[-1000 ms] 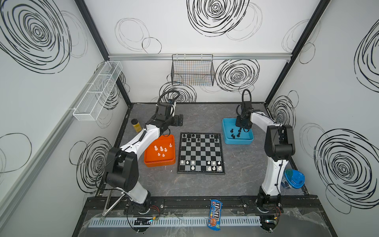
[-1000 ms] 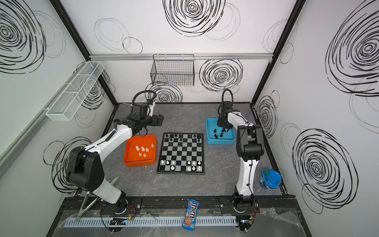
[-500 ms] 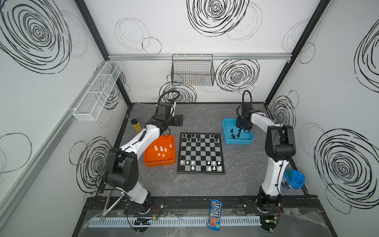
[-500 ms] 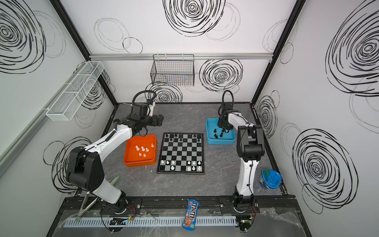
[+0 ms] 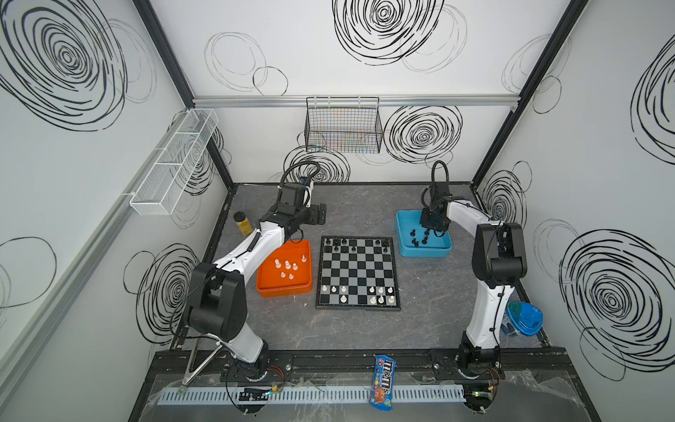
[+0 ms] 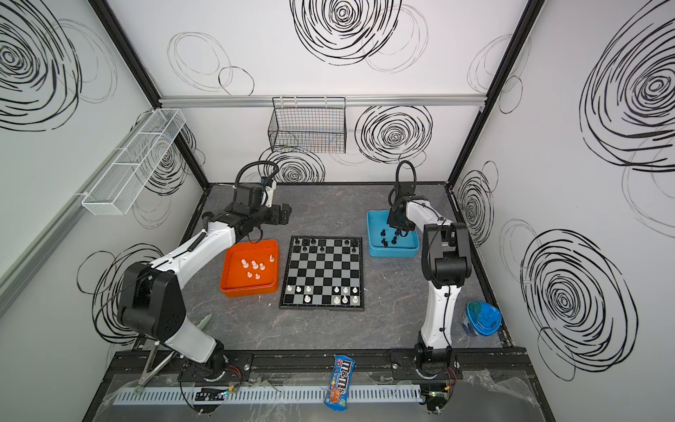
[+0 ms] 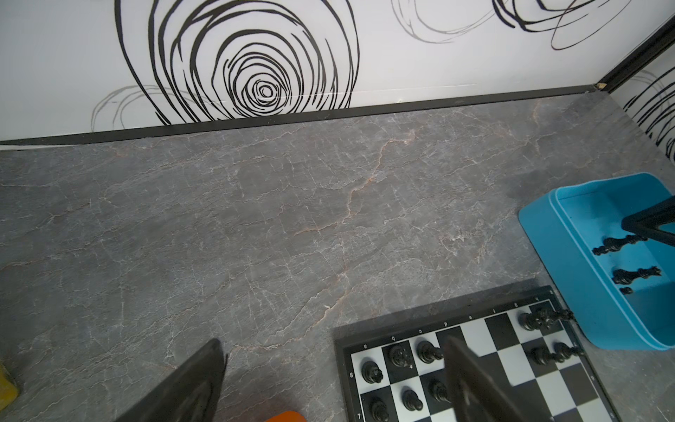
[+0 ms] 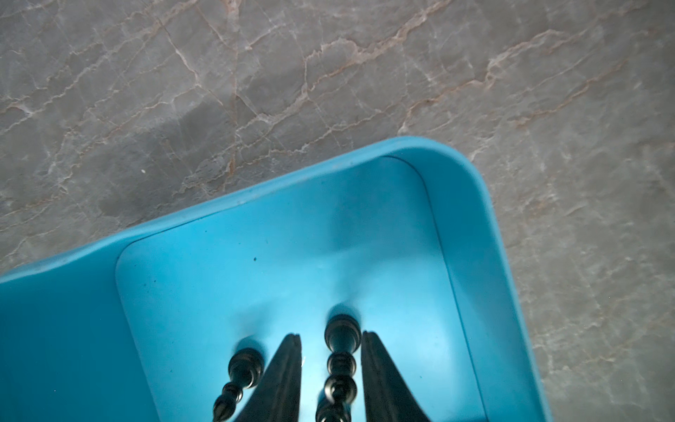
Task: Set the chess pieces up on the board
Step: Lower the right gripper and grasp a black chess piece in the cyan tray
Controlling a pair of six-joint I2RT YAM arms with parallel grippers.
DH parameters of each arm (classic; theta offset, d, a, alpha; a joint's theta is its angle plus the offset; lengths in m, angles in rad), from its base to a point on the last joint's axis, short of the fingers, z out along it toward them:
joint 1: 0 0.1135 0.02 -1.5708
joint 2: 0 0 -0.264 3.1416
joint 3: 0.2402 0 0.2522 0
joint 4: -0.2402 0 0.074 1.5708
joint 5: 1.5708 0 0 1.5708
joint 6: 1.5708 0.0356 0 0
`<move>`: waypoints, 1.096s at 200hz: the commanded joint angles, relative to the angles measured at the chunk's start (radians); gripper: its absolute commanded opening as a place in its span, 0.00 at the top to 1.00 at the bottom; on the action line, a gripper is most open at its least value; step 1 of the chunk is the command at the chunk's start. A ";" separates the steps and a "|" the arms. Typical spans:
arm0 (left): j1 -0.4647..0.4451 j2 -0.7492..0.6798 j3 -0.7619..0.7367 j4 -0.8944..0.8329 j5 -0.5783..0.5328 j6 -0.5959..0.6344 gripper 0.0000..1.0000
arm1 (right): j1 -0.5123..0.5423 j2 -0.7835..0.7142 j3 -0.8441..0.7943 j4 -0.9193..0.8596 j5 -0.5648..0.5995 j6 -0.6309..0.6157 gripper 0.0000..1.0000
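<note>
White: counted roughly ten chess pieces [image 5: 381, 289] on the board's [image 5: 358, 270] near rows, six in the orange tray [image 5: 285, 292]. Beyond, roughly ten black on the board, about five in the blue tray [image 5: 423, 253]. Found the right claw [image 8: 330, 339] there, narrow, straddling one black piece [image 8: 339, 387], grip unclear. Saw the left claw [image 7: 334, 339] wide above the counter [image 5: 365, 336].

The chess board [image 5: 357, 272], black-and-silver checks inside a thin black frame, lies flat and square on the grey marbled table [image 5: 365, 329], only partly set. Black pieces [image 5: 345, 249] stand upright in scattered squares of its two far rows, and glossy white pieces [image 5: 381, 290] do the same in the two near rows, with gaps in every rank. More white men wait in the orange tray [image 5: 285, 292] just beside the board. More black ones sit in the blue tray [image 5: 423, 252], one of them between the parted fingers of the right gripper [image 8: 330, 334].
</note>
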 commanded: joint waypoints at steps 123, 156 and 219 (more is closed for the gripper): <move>0.005 0.003 0.023 -0.003 0.004 -0.010 0.04 | -0.010 -0.005 -0.027 -0.017 -0.001 0.018 0.74; 0.005 0.001 0.022 -0.003 0.004 -0.008 0.04 | -0.010 -0.004 -0.025 -0.022 -0.003 0.018 0.76; 0.004 -0.001 0.022 -0.003 0.003 -0.008 0.04 | -0.008 -0.011 -0.027 -0.028 -0.005 0.013 0.82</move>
